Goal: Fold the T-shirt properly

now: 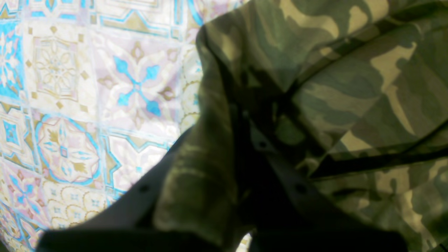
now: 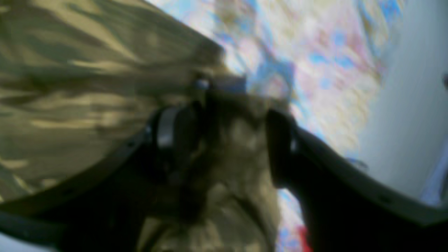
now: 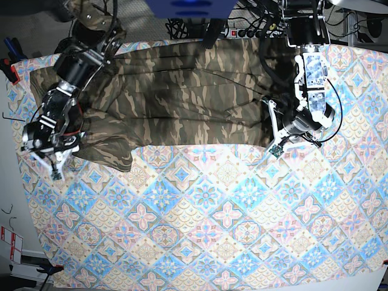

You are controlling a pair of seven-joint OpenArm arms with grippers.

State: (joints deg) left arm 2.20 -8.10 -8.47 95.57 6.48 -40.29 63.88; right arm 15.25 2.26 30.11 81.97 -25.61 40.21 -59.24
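Observation:
The camouflage T-shirt lies spread along the far half of the table, with a sleeve bunched at the left. At its near right corner my left gripper is shut on the cloth. In the left wrist view a fold of the T-shirt drapes over the dark fingers of the left gripper. My right gripper is at the shirt's left edge. In the blurred right wrist view the T-shirt lies beneath the right gripper, with nothing held between its part-open fingers.
A tile-patterned tablecloth covers the table; its near half stretches in front of the shirt. Cables and a power strip lie behind the far edge. A red clamp sits at the left edge.

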